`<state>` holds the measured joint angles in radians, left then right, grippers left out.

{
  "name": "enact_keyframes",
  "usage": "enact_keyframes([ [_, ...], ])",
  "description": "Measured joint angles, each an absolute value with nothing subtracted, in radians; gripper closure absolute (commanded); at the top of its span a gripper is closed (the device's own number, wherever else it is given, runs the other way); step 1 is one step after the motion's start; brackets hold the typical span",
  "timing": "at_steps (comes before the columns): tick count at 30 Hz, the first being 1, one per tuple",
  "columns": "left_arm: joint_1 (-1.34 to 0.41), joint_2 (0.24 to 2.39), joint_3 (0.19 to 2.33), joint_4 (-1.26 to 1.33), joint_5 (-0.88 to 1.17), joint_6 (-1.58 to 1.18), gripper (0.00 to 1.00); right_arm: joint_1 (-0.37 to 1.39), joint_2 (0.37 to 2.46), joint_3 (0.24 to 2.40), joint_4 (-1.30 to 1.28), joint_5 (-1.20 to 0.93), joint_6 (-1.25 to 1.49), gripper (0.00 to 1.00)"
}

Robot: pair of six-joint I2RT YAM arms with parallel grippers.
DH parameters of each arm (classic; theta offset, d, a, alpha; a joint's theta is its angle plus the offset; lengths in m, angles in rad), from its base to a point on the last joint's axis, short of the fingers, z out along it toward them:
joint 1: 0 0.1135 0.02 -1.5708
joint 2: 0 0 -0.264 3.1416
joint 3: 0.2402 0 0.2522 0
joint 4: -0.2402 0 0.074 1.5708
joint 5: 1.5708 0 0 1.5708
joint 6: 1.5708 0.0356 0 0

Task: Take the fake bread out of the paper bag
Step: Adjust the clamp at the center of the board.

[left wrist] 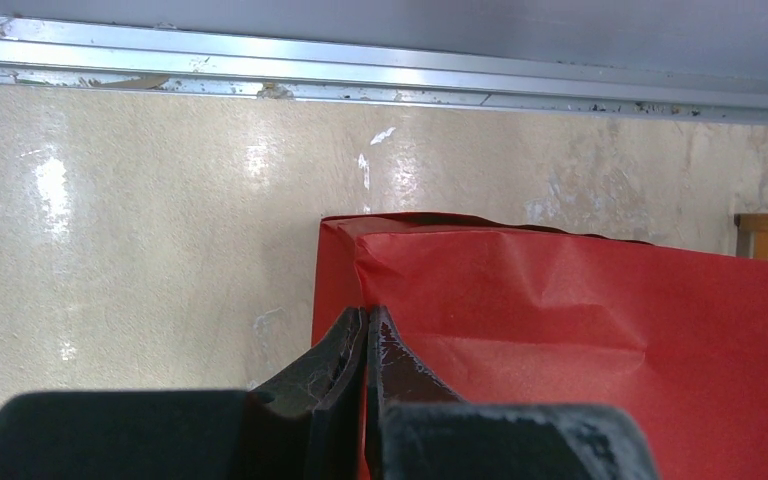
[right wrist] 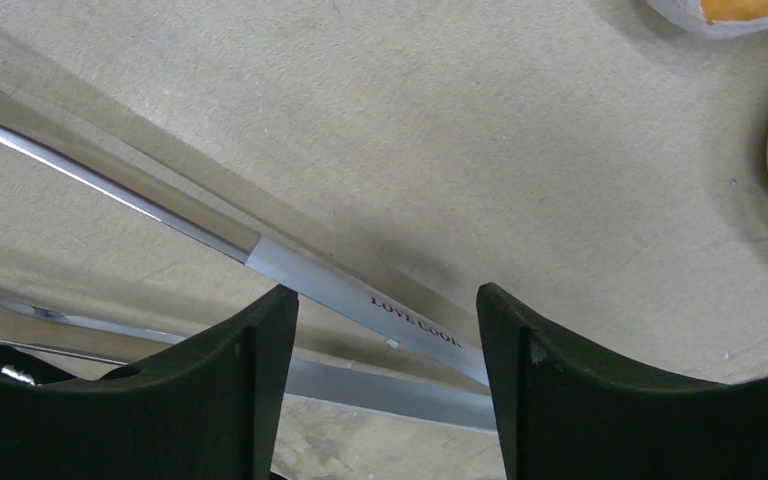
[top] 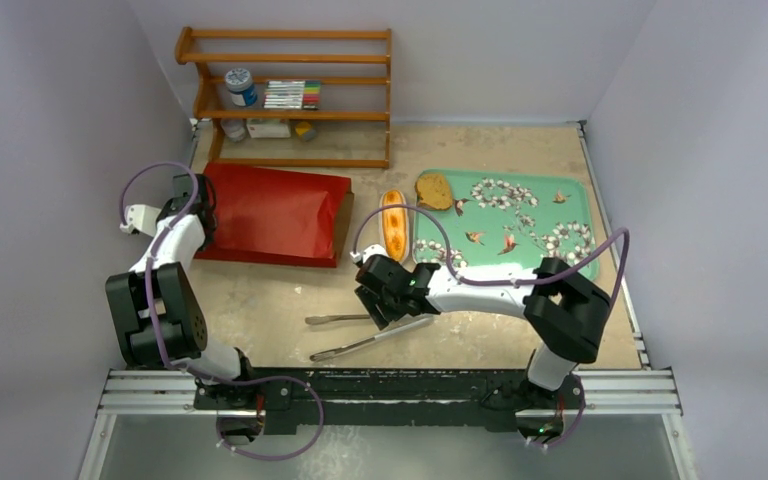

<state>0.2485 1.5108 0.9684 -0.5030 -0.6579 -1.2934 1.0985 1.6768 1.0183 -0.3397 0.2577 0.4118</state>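
The right gripper (right wrist: 385, 300) is hanging wide open astride the tongs (right wrist: 160, 215) but is badly turned for closing squarely on their handle, while the left gripper (left wrist: 367, 320) is pinching tight on the paper bag (left wrist: 580, 330), with a bun (top: 394, 224) lying beside the tray (top: 590, 225) and a slice (top: 434, 190) on it.

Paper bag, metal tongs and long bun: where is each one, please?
paper bag (top: 275, 212): top external view, middle of its red side.
metal tongs (right wrist: 340, 290): right wrist view, matte part of one arm.
long bun (top: 394, 224): top external view, its orange middle.
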Motion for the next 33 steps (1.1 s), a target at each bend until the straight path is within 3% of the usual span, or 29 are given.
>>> enact_keyframes([
  [18,0.256,1.499,0.968,-0.525,-0.662,-1.298,1.00,1.098,1.708,0.981,-0.265,0.198,0.387,0.82],
  [33,0.281,1.478,0.966,-0.592,-0.690,-1.375,1.00,1.123,1.562,0.973,-0.417,0.206,0.510,0.90],
])
